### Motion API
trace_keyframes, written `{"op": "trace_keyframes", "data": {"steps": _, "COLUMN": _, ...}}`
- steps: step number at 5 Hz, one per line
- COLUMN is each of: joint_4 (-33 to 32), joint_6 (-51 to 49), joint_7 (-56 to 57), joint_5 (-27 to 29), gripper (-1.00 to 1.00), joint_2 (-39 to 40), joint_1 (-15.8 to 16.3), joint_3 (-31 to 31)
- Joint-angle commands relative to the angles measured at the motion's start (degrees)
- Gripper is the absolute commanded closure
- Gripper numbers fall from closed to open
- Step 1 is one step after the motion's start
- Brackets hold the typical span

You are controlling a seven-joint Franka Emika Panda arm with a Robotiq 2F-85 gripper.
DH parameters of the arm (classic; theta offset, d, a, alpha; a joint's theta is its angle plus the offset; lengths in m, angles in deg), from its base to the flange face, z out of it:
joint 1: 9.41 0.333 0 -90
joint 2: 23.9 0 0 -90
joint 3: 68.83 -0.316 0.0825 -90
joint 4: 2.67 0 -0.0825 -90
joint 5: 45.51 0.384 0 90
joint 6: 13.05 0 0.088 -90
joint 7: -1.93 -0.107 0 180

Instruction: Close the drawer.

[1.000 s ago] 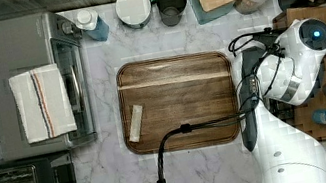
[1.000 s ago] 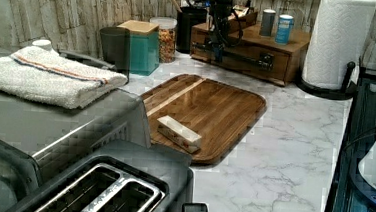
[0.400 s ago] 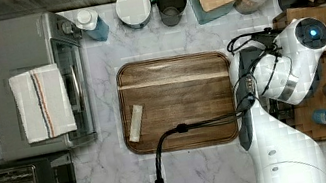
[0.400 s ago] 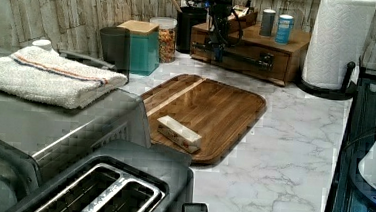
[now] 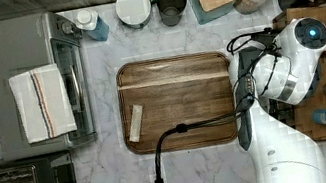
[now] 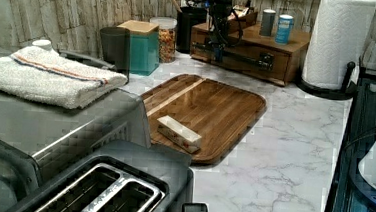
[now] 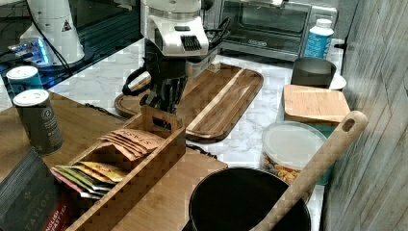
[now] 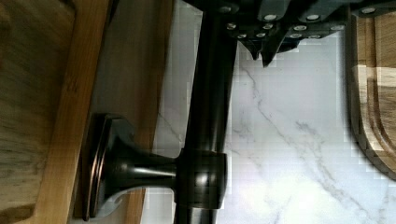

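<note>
The white Panda arm (image 5: 294,68) leans over a marble counter at the right of the top view, beside a dark wooden tray (image 5: 186,92) that carries one small pale box (image 5: 135,122). The drawer (image 6: 234,55) sits in the wooden cabinet at upper centre of the left view, facing the tray. The gripper (image 8: 262,55), fingertips pressed together, hangs just beside its dark bar handle (image 8: 208,116). In the right view, a black pot (image 7: 231,202) holds a wooden spoon (image 7: 317,159), and a wooden organizer (image 7: 144,168) holds tea packets (image 7: 127,139).
</note>
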Motion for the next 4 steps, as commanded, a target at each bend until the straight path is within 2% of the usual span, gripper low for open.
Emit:
{"op": "trace_keyframes", "data": {"steps": 1, "joint_4": 7.3, "joint_6": 3.2, "joint_7": -3.2, "joint_5": -2.6, "gripper": 1.0, "joint_2": -0.9, "joint_1": -7.7, "joint_3": 10.0}}
{"op": "trace_keyframes", "data": {"steps": 4, "joint_4": 7.3, "joint_6": 3.2, "joint_7": -3.0, "joint_5": -2.3, "gripper": 1.0, "joint_2": -0.8, "joint_1": -7.2, "joint_3": 10.6}}
